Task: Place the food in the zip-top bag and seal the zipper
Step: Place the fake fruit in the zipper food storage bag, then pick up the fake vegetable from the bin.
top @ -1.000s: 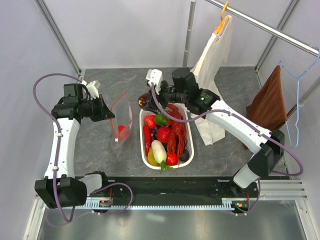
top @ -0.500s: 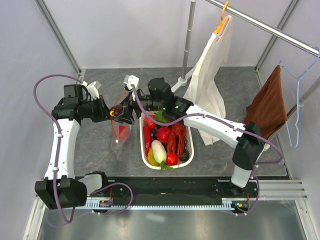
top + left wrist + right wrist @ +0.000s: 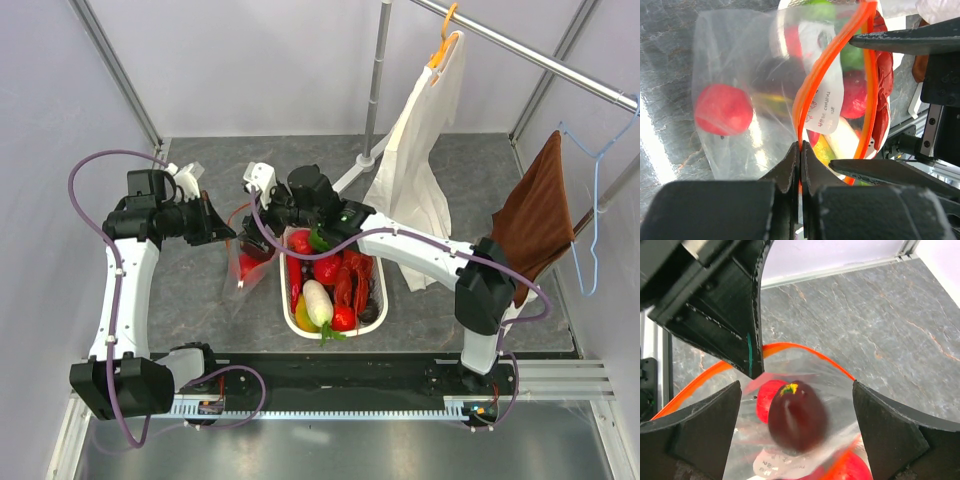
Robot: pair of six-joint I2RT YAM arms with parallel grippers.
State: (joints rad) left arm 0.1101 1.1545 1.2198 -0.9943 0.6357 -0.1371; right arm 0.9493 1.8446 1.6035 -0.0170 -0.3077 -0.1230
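My left gripper is shut on the orange-red zipper and holds the clear zip-top bag open and upright. A red round fruit lies inside the bag. My right gripper is open right above the bag's mouth, and its fingers straddle the opening. The dark purple bulb is loose between them, blurred, inside the bag mouth above the red fruit. From above, the left gripper and right gripper meet at the bag, left of the basket.
A white slotted basket right of the bag holds a white radish, a red lobster, a green pepper and red fruits. A white garment and a brown cloth hang at the back right.
My right gripper carried the dark purple bulb leftward from above the basket to the bag mouth and opened; the bulb has left its jaws. The left gripper kept holding the zipper.
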